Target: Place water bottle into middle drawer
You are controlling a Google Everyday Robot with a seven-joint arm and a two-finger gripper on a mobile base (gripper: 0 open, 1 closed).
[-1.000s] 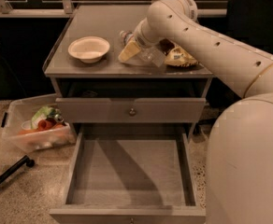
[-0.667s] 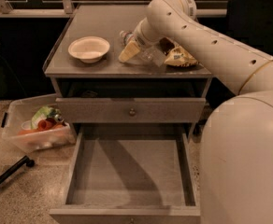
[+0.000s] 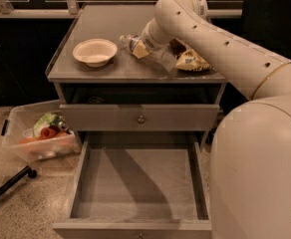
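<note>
nothing delivered yet: the water bottle point(image 3: 158, 58) lies on the cabinet top point(image 3: 105, 24) at upper centre, between bowl point(image 3: 94, 51) and snack bag point(image 3: 190, 59), gripper point(image 3: 146, 40) right at it, grip state i can't tell, and the open middle drawer point(image 3: 138, 183) below holds nothing.

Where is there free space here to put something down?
The open middle drawer is bare, wall to wall. On the cabinet top, the strip behind the bowl is free. Its right half is crowded: the water bottle and snack bags, with the tool at the bottle.
</note>
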